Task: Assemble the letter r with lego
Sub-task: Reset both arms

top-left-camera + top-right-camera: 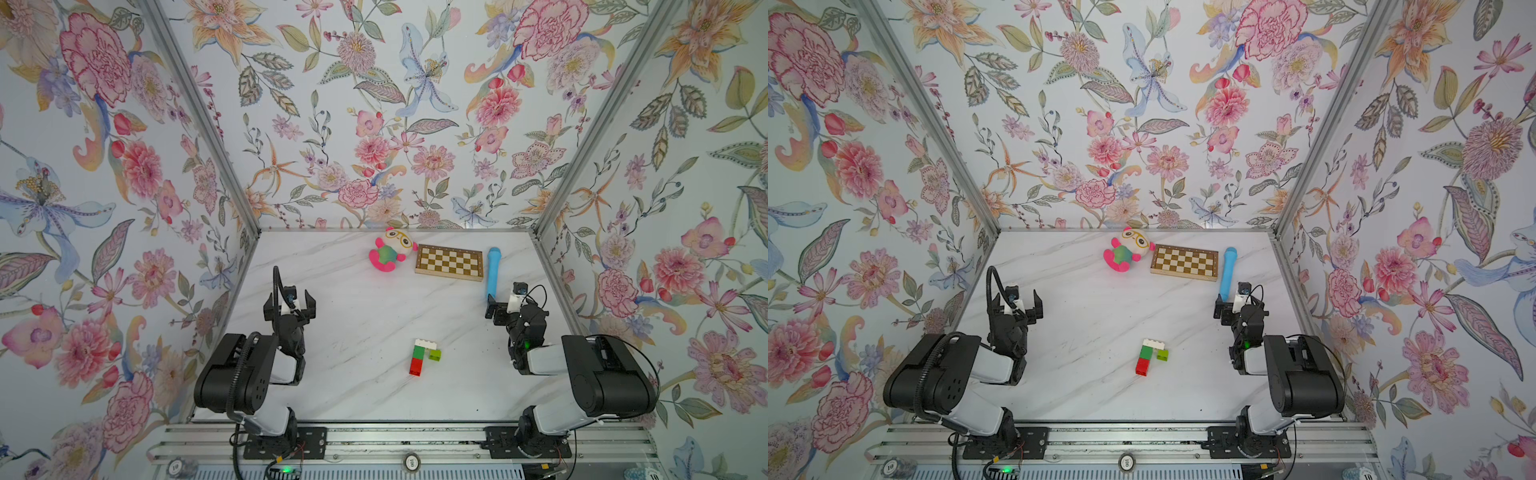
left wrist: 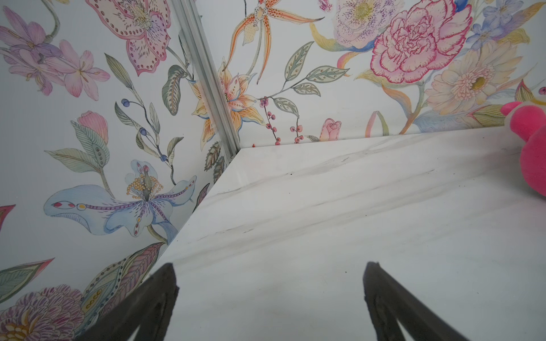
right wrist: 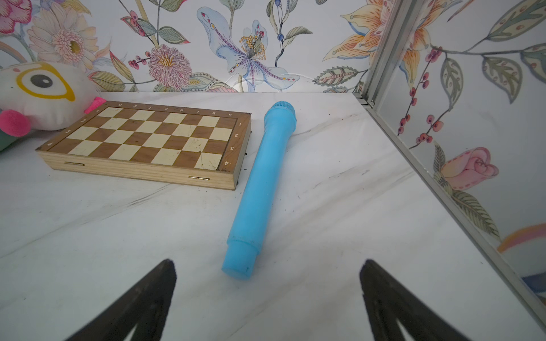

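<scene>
Left pincer (image 1: 289, 301) over marble tabletop (image 1: 365, 316) (floral walls (image 1: 374, 124))

Quick count: four lego bricks (image 1: 1146, 354) total, so one cream (image 1: 425, 344), one dark green (image 1: 419, 353), one lime (image 1: 435, 354), one red (image 1: 415, 366). Plus one plush (image 1: 390, 253), one chessboard (image 1: 449, 263), one blue mic (image 1: 493, 272).

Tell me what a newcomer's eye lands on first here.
The loud floral wallpaper on all three walls hits first. Next, the pink plush toy at the back of the marble table, beside a chessboard and a blue tube. Then the small lego letter r, lying by itself nearer the front edge.
</scene>
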